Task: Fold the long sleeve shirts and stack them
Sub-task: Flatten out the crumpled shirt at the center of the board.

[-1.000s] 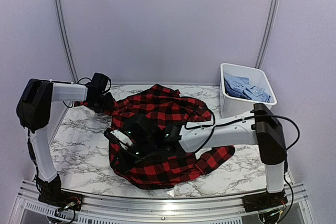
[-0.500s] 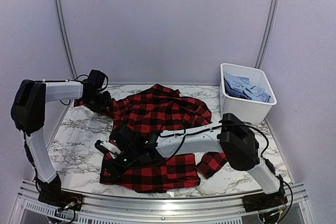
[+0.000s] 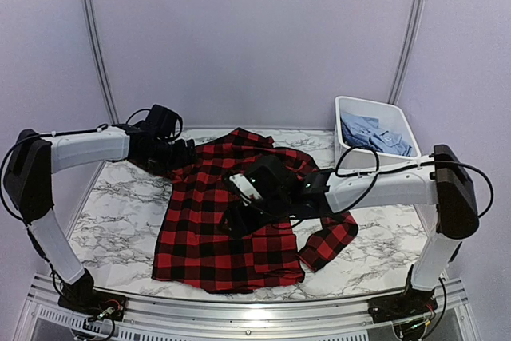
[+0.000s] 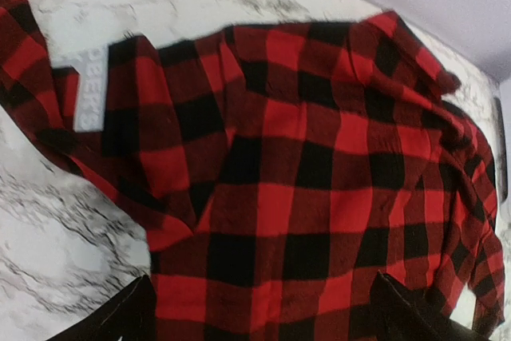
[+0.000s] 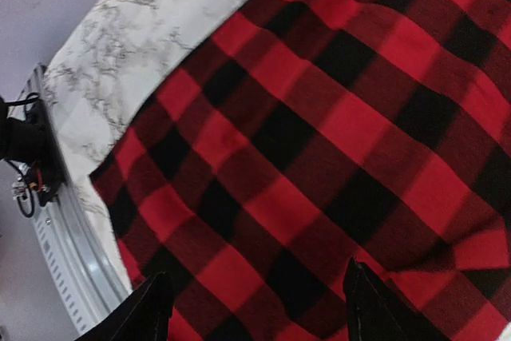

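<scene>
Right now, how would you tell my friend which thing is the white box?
Look at the marble table and go to its far right corner. A white plastic tub sits there, holding light blue shirts. It is the only box, and the big red-and-black checked shirt lies spread out on the table outside it.

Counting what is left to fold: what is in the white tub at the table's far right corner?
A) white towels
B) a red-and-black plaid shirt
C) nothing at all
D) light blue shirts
D: light blue shirts lie inside the white tub.
</scene>
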Robot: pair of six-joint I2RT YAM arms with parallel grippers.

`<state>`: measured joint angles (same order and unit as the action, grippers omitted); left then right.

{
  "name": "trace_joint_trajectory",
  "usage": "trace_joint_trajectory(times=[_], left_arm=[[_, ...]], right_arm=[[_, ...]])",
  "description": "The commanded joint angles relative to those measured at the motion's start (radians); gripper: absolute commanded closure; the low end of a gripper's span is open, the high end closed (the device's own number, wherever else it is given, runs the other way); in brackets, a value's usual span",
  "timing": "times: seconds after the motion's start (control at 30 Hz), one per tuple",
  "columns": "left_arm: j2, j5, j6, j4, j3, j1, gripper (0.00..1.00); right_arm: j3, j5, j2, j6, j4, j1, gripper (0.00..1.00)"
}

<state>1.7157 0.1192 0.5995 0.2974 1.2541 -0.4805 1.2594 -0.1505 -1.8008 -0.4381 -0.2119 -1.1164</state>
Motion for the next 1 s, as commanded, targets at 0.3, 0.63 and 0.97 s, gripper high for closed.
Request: trace_joint_trajectory(times=[0.3, 0.63, 0.97], left_arm=[[0.088, -0.14, 0.129, -0.126, -0.073, -0.183, 0.01], [0.212, -0.148, 0.166, -0.161, 0.004, -0.208, 0.01], [0.105, -0.045, 0.236, -0.234, -0.219, -0.211, 0.01]], right_arm=[[-0.137, 0.264, 0.09, -0.055, -0.165, -0.101, 0.44], [-0.112, 0.366, 0.0, -0.16, -0.27, -0.199, 0.52], [-0.165, 0.389, 0.007, -0.228, -0.253, -0.201, 0.65]])
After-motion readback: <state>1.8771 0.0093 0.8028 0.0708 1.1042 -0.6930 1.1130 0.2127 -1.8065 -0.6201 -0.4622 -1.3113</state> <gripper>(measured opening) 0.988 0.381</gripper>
